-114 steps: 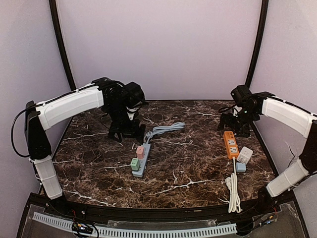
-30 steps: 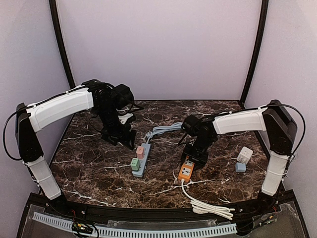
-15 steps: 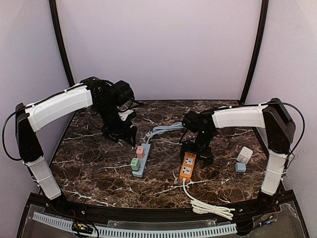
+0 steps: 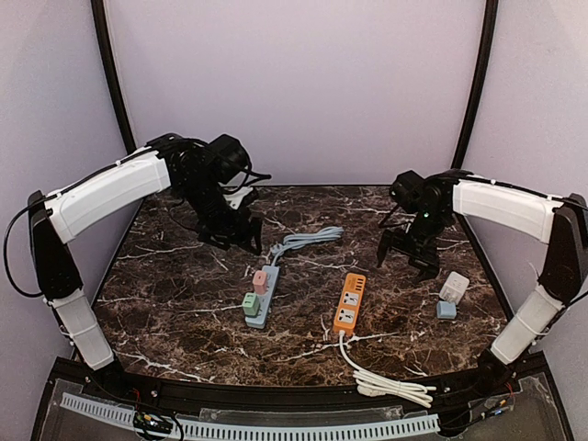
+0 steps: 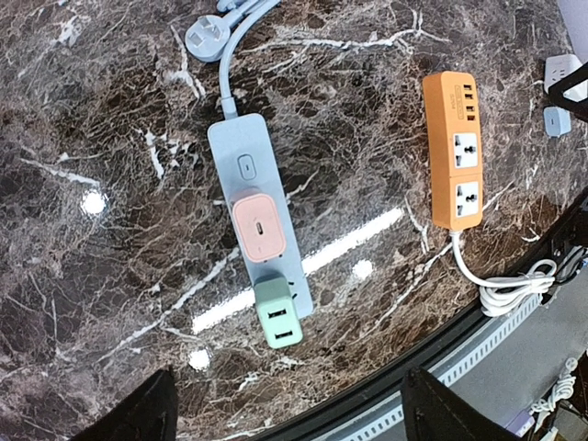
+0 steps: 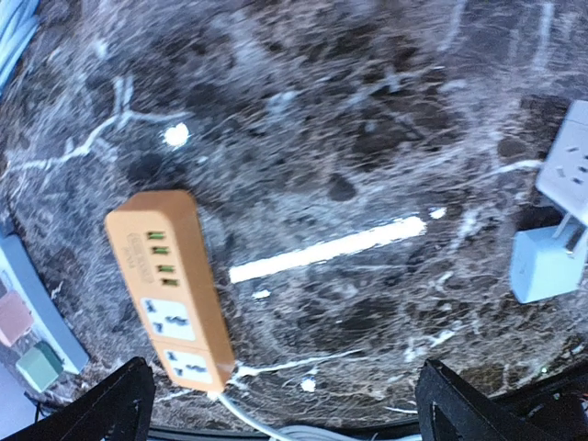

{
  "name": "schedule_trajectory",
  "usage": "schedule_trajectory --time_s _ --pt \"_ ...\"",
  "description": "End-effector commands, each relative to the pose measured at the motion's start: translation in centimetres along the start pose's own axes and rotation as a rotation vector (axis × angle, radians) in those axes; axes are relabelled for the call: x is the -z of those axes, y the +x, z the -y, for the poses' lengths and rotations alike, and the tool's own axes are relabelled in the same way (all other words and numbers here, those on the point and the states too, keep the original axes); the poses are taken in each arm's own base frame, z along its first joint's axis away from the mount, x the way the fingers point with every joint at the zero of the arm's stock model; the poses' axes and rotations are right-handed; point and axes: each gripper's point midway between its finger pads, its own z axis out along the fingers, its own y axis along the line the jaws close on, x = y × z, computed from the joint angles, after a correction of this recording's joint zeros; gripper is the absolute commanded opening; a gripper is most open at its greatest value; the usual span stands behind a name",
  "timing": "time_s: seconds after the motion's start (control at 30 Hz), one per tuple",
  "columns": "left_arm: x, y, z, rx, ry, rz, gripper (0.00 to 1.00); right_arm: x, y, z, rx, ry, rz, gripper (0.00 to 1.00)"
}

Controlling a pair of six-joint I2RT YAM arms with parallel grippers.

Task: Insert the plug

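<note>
Step in hand, I'd judge: fetching the plug. R gripper (image 4: 407, 264) hung wide and empty btwn orange strip (image 4: 348, 301) and blue plug (image 4: 446, 310), which lay right of that strip, just beside white adapter (image 4: 454, 287). Next move needs: drop onto plug, pinch its sides, aim at a free socket. L gripper (image 4: 239, 239) was wide, empty, far left of strip. Count: 2 strips incl. grey strip (image 4: 262, 308), 2 seated plugs (pink plug (image 4: 260, 281), green plug (image 4: 250, 304)), 2 loose pcs.

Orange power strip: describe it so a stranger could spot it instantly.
On the dark marble table, look just right of centre. The orange plastic power strip lies flat there, white cord trailing to the near edge; unlike the blue-grey strip to its left, its sockets are empty.
</note>
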Motion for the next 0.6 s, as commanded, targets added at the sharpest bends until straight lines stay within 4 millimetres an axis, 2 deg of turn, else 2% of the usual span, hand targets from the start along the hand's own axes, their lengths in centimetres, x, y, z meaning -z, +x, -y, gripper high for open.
schedule_trajectory --time_s 0.0,0.13,0.23,0.4,0.57 --pt "0.2 -1.3 0.7 -0.011 0.025 0.031 0.84 0.6 -1.0 6.0 -0.074 0.171 0.031 0.99" --pt "0.2 -1.5 1.0 -0.011 0.033 0.038 0.84 1.2 -1.8 9.5 -0.138 0.250 0.061 0.99" --pt "0.2 -1.3 1.2 -0.016 0.035 0.036 0.84 1.1 -2.2 11.4 -0.183 0.270 0.070 0.99" --pt "0.1 -1.2 1.4 -0.023 0.041 0.032 0.83 0.6 -3.0 13.9 -0.242 0.291 0.094 0.99" --pt "0.2 -1.2 1.6 -0.024 0.051 0.032 0.83 -0.2 -3.8 15.0 -0.287 0.268 0.118 0.96"
